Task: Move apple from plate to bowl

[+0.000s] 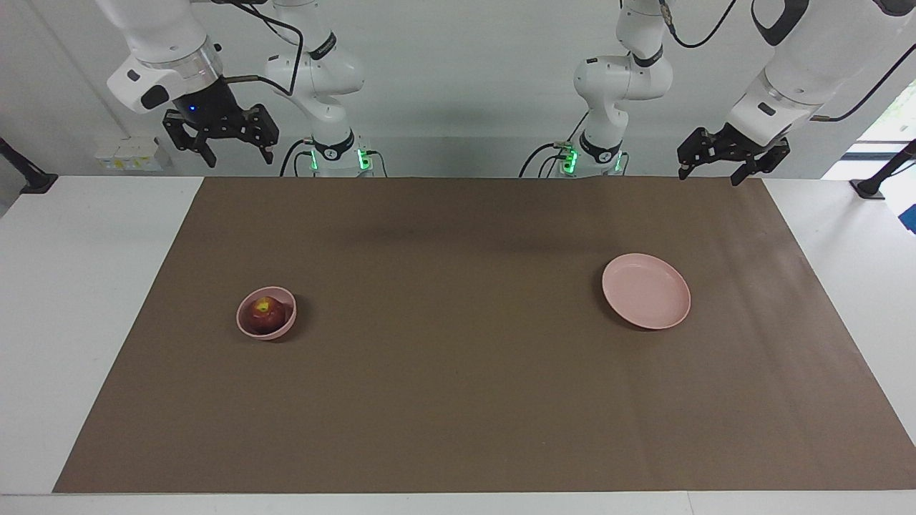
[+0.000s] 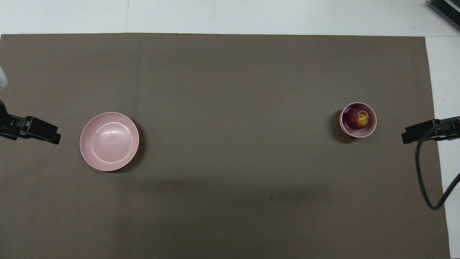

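Note:
The small dark red apple (image 1: 265,312) (image 2: 357,118) lies in the small deep pink bowl (image 1: 267,333) (image 2: 358,135), toward the right arm's end of the table. The wide pink plate (image 1: 646,291) (image 2: 109,141) sits bare toward the left arm's end. My right gripper (image 1: 238,159) (image 2: 405,137) hangs open and empty, high over its own end of the table, well clear of the bowl. My left gripper (image 1: 710,177) (image 2: 56,138) waits open and empty, over the mat at its own end.
A brown mat (image 1: 458,400) covers most of the white table (image 1: 64,286). A small white box (image 1: 129,153) stands at the table's edge by the robots, at the right arm's end. The right arm's black cable (image 2: 426,194) dangles over the mat's end.

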Robot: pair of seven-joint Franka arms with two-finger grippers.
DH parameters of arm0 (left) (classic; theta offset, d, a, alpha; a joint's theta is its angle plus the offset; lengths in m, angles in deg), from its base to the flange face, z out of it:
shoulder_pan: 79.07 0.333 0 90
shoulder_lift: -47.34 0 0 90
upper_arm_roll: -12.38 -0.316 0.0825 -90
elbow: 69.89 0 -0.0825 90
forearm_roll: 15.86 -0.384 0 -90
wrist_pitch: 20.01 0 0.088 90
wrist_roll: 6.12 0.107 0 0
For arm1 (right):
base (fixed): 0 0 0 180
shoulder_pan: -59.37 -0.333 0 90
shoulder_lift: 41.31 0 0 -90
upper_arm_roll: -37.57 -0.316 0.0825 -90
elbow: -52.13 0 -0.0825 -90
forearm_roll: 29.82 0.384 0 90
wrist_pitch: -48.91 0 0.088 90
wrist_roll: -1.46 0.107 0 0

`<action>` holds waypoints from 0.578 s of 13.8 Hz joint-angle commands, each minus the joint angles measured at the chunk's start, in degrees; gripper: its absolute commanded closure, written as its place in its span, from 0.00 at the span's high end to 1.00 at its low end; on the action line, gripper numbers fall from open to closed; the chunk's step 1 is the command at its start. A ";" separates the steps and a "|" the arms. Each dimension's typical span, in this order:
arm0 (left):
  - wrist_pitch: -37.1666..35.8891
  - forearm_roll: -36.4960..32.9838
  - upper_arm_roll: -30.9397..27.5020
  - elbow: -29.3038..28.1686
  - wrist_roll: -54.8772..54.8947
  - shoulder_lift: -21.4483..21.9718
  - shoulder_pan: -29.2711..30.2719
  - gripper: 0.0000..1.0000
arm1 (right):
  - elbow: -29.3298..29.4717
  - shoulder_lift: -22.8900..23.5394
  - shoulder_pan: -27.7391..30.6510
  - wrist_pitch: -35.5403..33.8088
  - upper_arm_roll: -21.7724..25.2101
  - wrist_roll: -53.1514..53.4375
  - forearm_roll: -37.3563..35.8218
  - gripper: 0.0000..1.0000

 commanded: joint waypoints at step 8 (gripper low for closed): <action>-0.67 -0.53 0.20 -0.45 0.68 0.94 0.42 1.00 | 0.00 -0.61 0.68 2.18 -0.31 -1.41 1.51 1.00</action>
